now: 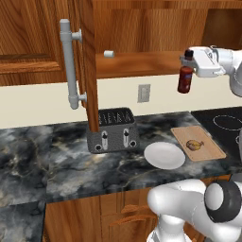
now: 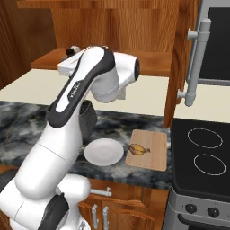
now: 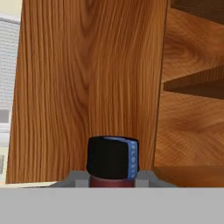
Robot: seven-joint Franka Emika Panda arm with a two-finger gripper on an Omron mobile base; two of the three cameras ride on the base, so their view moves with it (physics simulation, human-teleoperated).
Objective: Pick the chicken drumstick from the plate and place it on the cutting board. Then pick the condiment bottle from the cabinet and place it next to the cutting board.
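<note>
Gripping condiment bottle (image 1: 185, 78) by its neck, pincer (image 1: 189, 61) closed

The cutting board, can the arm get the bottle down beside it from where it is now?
Probably yes. The gripper holds the condiment bottle by its neck, out in front of the cabinet, high above the counter. Bare counter lies around the cutting board, though the plate sits close on one side.

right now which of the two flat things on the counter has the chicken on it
The wooden cutting board, right of the toaster. The chicken drumstick lies on it, while the round white plate beside it is bare.
</note>
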